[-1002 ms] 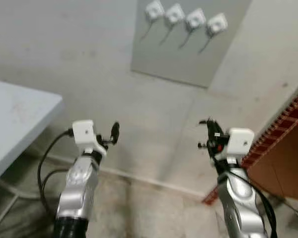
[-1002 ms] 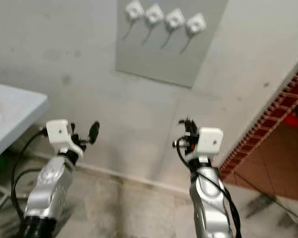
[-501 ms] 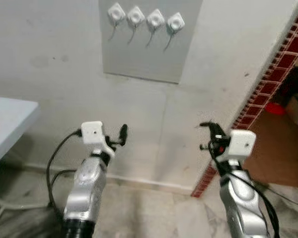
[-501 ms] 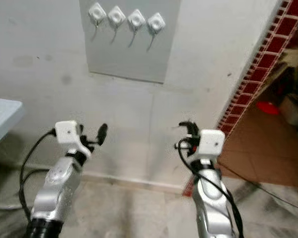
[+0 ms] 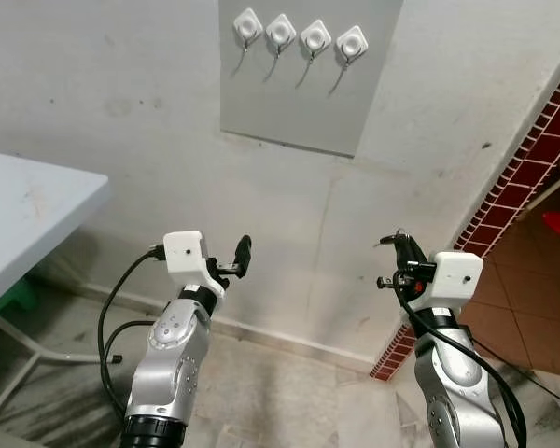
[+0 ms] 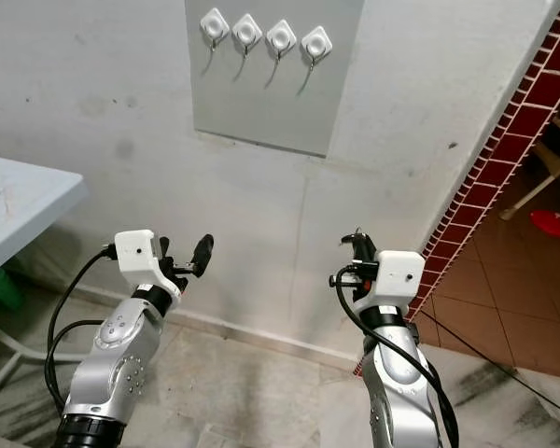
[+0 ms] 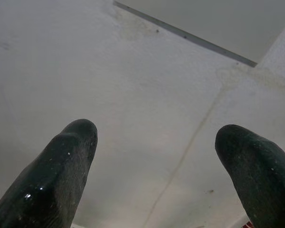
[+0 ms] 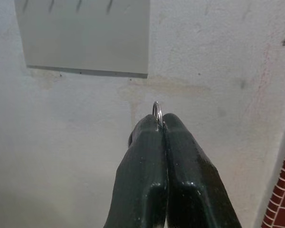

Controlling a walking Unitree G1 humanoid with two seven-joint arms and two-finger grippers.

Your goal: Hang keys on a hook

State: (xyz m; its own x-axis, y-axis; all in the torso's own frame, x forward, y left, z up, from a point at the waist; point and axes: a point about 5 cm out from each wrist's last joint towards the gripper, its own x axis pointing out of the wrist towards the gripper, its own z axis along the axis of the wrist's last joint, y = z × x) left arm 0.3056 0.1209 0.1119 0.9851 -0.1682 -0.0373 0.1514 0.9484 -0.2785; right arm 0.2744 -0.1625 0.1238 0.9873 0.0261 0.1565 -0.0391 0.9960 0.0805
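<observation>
The right gripper (image 8: 161, 124) has its two black fingers pinched tight on a thin silver key ring (image 8: 156, 110) — just the top arc of the ring peeks out above the tips, pointing at the wall. Top centre of the frame, four white square hooks with bent wire prongs (image 5: 300, 38) sit in a row on a flat grey panel (image 5: 303, 103), well above and apart from both arms. The left gripper (image 5: 241, 256), lower left of centre, is spread wide and empty. The risk from here, I'd say, is that so little ring shows past the fingertips that a thin prong could miss the loop or knock it loose — and the keys would drop to the mottled stone floor (image 5: 261, 392). Rough whitewashed plaster wall (image 5: 121, 121) all around, a pale grey table (image 5: 28, 219) at left, a red brick-patterned edge (image 5: 527, 159) and terracotta tiles at right.
</observation>
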